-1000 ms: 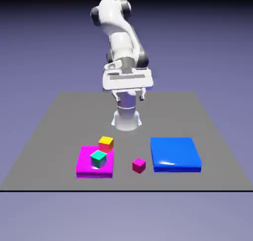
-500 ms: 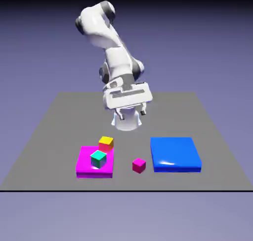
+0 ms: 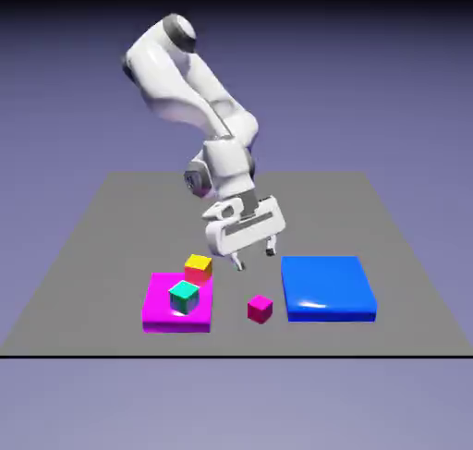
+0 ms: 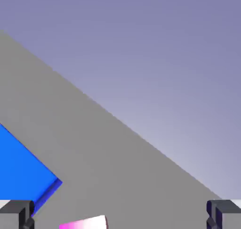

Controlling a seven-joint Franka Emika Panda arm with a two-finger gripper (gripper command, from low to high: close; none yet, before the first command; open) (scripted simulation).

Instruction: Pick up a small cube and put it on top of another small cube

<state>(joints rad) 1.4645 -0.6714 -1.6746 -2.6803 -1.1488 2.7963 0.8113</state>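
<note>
Magenta cube sits on table nr blue slab; you're likely on approach. Gripper fingers wide, nothing held. Next: line up over cube, then lower.

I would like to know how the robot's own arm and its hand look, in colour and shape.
The arm is glossy white, with rounded, tube-like segments and dark grey joint caps. The hand has a wide white body with a grey strip and two small, dark-tipped fingers. No cable is visible.
</note>
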